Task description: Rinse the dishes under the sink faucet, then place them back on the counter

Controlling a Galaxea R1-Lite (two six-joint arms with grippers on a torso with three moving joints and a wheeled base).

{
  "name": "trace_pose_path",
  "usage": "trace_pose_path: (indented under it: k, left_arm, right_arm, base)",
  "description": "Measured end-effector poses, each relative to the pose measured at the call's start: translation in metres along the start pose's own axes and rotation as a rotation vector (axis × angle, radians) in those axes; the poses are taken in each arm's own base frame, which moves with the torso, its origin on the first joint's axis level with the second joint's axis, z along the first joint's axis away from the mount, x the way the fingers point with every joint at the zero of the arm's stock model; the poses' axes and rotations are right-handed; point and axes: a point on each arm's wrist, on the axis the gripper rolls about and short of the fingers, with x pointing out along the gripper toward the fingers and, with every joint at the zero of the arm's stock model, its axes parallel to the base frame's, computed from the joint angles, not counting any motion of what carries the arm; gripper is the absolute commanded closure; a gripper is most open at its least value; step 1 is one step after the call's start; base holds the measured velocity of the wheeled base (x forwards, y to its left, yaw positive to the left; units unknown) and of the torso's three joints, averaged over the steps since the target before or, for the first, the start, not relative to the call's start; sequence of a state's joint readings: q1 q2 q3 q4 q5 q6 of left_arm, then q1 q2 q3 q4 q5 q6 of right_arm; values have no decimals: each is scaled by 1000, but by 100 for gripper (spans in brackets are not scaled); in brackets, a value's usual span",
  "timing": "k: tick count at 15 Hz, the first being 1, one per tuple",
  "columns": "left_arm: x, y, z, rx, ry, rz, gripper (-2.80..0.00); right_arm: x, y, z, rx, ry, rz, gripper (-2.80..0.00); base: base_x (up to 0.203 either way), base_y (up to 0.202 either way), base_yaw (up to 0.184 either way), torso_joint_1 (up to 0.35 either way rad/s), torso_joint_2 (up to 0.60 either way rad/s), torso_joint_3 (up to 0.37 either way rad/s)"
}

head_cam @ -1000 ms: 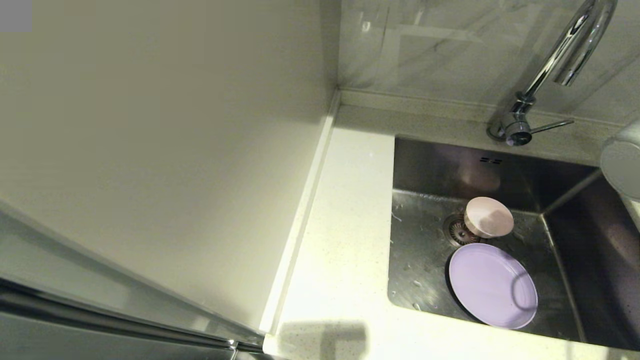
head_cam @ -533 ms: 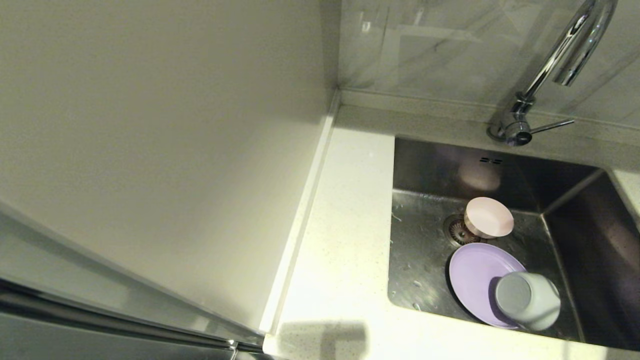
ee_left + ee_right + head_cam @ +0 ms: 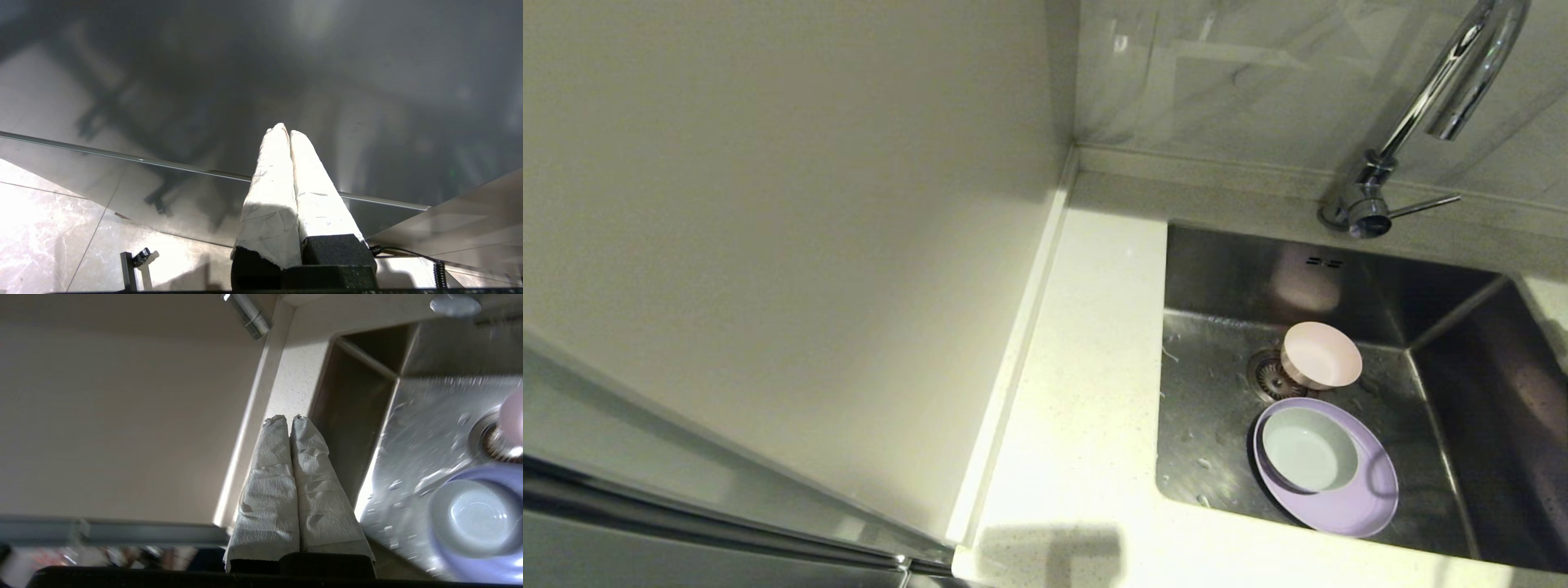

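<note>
The steel sink [image 3: 1209, 408] holds all three dishes. A pale pink bowl [image 3: 1321, 354] leans by the drain strainer [image 3: 1264, 376]. In front of it lies the lilac plate [image 3: 1372, 500], and a pale blue-green bowl [image 3: 1307, 449] sits upright on it. The chrome faucet [image 3: 1445, 90] arches over the sink's far right. Neither gripper shows in the head view. My right gripper [image 3: 288, 418] is shut and empty, off to the side of the sink, looking at the blue-green bowl [image 3: 474, 516] and the plate [image 3: 490, 572]. My left gripper [image 3: 286, 131] is shut and empty, away from the sink.
The white speckled counter [image 3: 1086, 367] runs along the sink's left side and front, bounded by a raised edge strip [image 3: 1013, 367] and a cream wall panel [image 3: 768, 245]. Water drops dot the sink floor. The left wrist faces a dark steel panel [image 3: 245, 81] above floor tiles.
The blue-green bowl came in from the right, landed on its side on the lilac plate, and now sits upright on it. The plate shifted slightly.
</note>
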State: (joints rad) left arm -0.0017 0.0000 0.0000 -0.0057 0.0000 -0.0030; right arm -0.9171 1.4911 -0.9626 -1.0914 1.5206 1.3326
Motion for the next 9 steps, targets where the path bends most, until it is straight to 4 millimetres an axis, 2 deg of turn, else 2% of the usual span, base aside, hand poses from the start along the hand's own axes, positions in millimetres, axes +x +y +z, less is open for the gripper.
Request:
trace_pose_path:
  k: [5,7,9]
  left_arm:
    - [0,0,0,0,0,0,0]
    - [0,0,0,1,0,0,0]
    - [0,0,0,0,0,0,0]
  right_arm:
    - [-7,-15,-9,394,-163,-105,0]
    - [-9,-29,-20,549,-268,-214,0]
    - [-5,-44,-36,625,-349,-396,0]
  base:
    - [0,0,0,0,0,0]
    - [0,0,0,0,0,0]
    - [0,0,0,0,0,0]
